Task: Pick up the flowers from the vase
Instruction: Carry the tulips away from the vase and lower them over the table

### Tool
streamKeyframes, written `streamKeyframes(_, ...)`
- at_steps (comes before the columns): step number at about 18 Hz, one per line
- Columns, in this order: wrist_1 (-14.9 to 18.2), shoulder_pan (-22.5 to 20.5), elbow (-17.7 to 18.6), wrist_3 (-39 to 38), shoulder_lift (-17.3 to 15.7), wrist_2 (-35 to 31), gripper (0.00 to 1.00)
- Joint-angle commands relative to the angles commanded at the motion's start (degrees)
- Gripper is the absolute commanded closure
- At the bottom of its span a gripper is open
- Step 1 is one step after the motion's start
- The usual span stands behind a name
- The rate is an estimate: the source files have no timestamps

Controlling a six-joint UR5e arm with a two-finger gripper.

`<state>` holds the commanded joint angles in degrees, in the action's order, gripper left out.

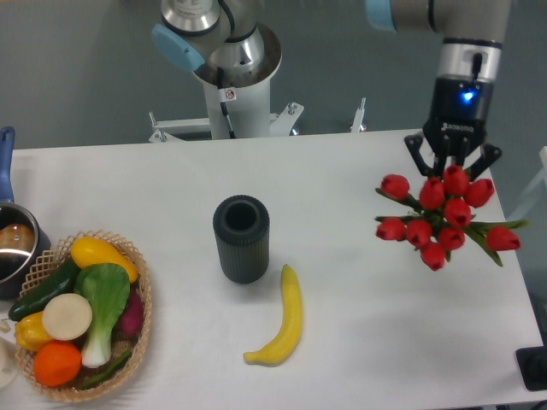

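Grey wall behind, white table (359,307) in front with the arm's base at the far edge. Vase (241,238) stands upright mid-table, mouth open and nothing in it. Tulip bunch (442,219) is out of the vase, well to the right of it near the table's right edge, buds facing the camera. Gripper (454,162) sits right at the far side of the bunch; fingers look closed around the stems, but the buds hide the actual contact, so the grip point can't be confirmed. Whether the bunch hangs above the table or rests on it can't be told from this view.

Judgement: the pick is basically done, and the step in hand is carrying or setting down. To do it well: keep the grip firm on the stems, move smoothly so the wide heads don't swing, stay inside the table edge to the right of the vase, and avoid crushing the buds if lowering.

Banana (283,320) lies just in front of the vase. Wicker basket of vegetables (144,301) sits well left of the vase, with a pot (14,243) beyond it.
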<state>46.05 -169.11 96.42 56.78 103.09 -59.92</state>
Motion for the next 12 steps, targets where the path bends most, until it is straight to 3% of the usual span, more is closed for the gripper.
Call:
streamKeyframes(4,1.49,2.72,-2.90,0.70,1.85,-10.19,1.00)
streamKeyframes(8,2.46,4.31,-3.43,4.40,2.64,-16.09,1.00)
streamKeyframes(12,11.84,7.90,-7.82,4.75,4.30,-23.99,1.00)
